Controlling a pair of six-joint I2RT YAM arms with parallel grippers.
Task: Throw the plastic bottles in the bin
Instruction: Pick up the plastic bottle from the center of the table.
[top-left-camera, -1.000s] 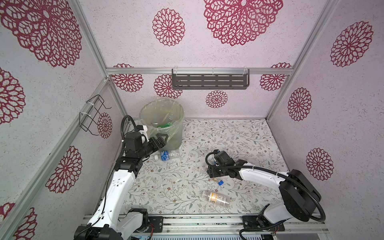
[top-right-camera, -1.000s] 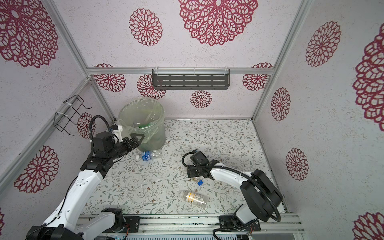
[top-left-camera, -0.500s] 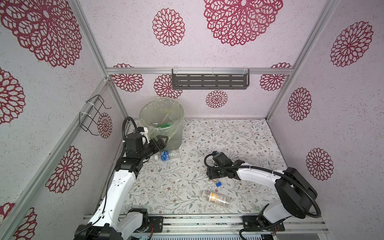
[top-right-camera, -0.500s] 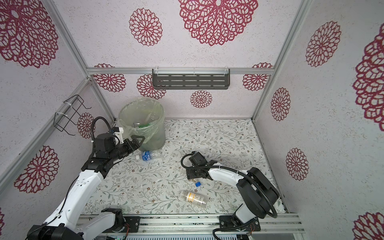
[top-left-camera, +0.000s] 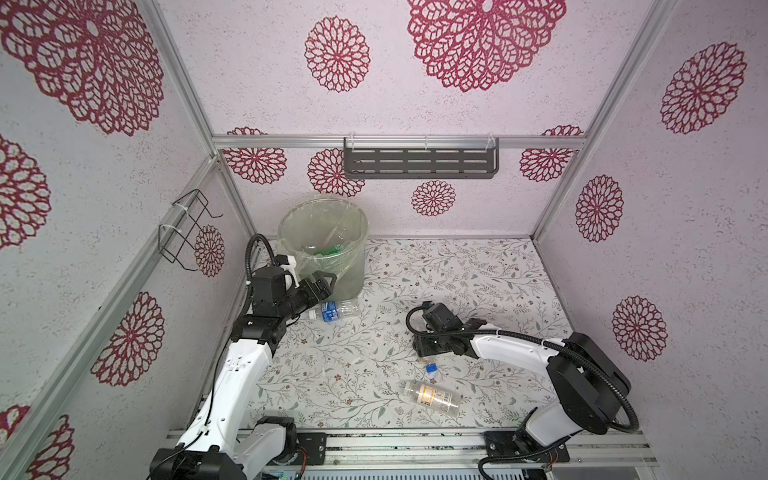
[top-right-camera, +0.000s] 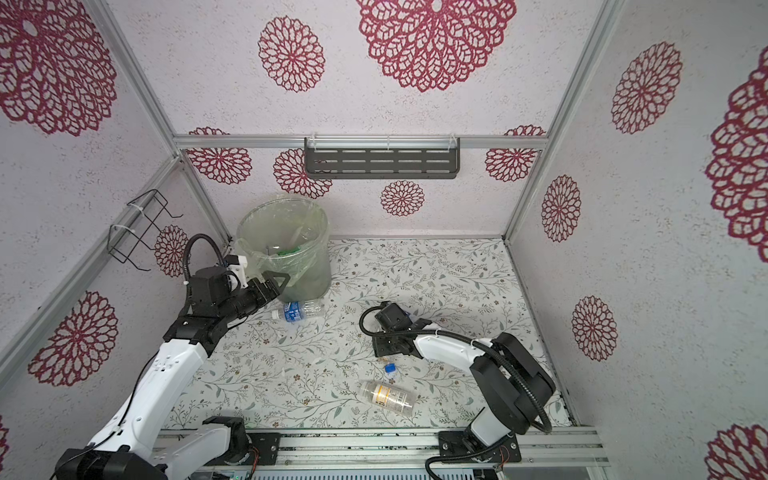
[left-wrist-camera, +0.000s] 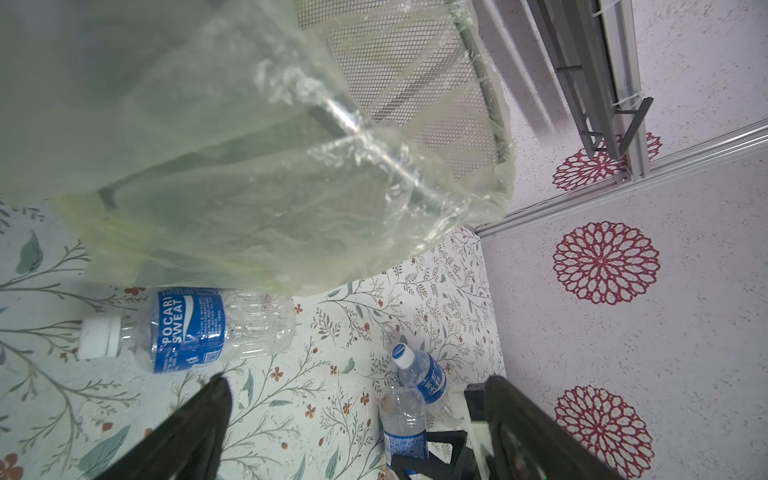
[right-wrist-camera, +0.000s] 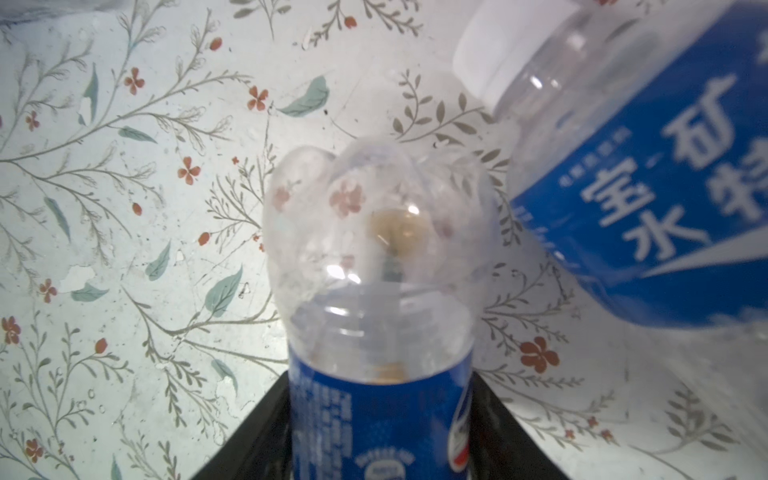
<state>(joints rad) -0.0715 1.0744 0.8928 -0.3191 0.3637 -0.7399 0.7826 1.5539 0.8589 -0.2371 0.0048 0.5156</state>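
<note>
1. the right gripper (right-wrist-camera: 380, 419) is clamped on a blue-label bottle (right-wrist-camera: 380, 249), down on the table (right-wrist-camera: 124, 270)
2. left gripper (top-left-camera: 322, 284) gapes wide, empty, just beside the bin (top-left-camera: 351, 270)
3. Pocari bottle (top-left-camera: 336, 309) lies at the bin's foot

1. The cell is enclosed from 9 through 12 to 3 o'clock by pale textured walls (top-left-camera: 415, 104) printed with crimson floral medallions.
2. The panels are joined by aluminium frame bars (top-left-camera: 291, 142).
3. A grey slotted shelf (top-left-camera: 419, 163) is hung at 12 o'clock.
4. A black wire rack (top-left-camera: 187, 232) is fixed at 10 o'clock.
5. The floor (top-left-camera: 457, 274) is covered with a leaf-and-flower print.
6. A metal rail (top-left-camera: 415, 446) is mounted at 6 o'clock.
7. Everything is evenly lit.
</note>
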